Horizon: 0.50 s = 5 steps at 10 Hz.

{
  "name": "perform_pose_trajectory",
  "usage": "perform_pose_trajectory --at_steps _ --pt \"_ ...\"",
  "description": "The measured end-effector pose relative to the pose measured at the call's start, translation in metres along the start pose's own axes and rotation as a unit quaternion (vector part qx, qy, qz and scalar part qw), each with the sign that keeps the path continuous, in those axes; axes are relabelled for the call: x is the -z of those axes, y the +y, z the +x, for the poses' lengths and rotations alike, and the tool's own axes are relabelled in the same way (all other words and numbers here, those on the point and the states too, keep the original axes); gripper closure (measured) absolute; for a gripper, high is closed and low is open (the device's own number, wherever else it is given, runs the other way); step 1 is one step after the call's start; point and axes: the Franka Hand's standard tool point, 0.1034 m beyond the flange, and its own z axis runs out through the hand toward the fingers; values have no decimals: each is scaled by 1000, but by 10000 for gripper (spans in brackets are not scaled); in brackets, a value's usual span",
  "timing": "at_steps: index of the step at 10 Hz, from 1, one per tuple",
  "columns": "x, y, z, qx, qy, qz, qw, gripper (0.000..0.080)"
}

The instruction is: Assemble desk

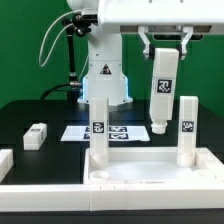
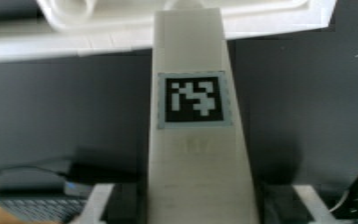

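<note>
Filling the wrist view, nearer a lens than anything else, is the held leg post [image 2: 190,130], a white square-section bar with flat matte faces and one black-and-white tag on the face toward the camera. In the exterior view the gripper [image 1: 166,48] has its jaws clenched on this post's upper end, a finger on each opposite face. The post hangs nearly upright with a slight lean, its lower end over the far rim of the white slab [image 1: 150,180] and, as far as I can tell, not touching it (depth is hard to read here). On that slab, with its raised rim and recessed middle, two more posts stand upright: the first standing post [image 1: 100,140] at its far corner toward the exterior view's left, and the second standing post [image 1: 187,135] at its far corner toward the exterior view's right. The held post hangs between them, nearer the second. Beyond the slab lies the marker board [image 1: 122,133]. Well apart from the slab, toward the exterior view's left, lies a loose white piece [image 1: 36,136], probably another leg. I judge the post light, stiff and not fragile, yet smooth enough to pivot in a pinch. It is best held high on the flat faces, clear of the tag and of the lower end that must meet the slab.
</note>
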Motion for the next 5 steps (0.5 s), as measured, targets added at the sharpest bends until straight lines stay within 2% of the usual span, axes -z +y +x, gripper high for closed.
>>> perform_pose_trajectory --at_steps 1,2,5 --pt "2 -1 3 33 0 7 999 512" --pt "0 -3 0 14 -3 11 1000 512" --pt "-1 -6 -1 17 -5 13 1000 512"
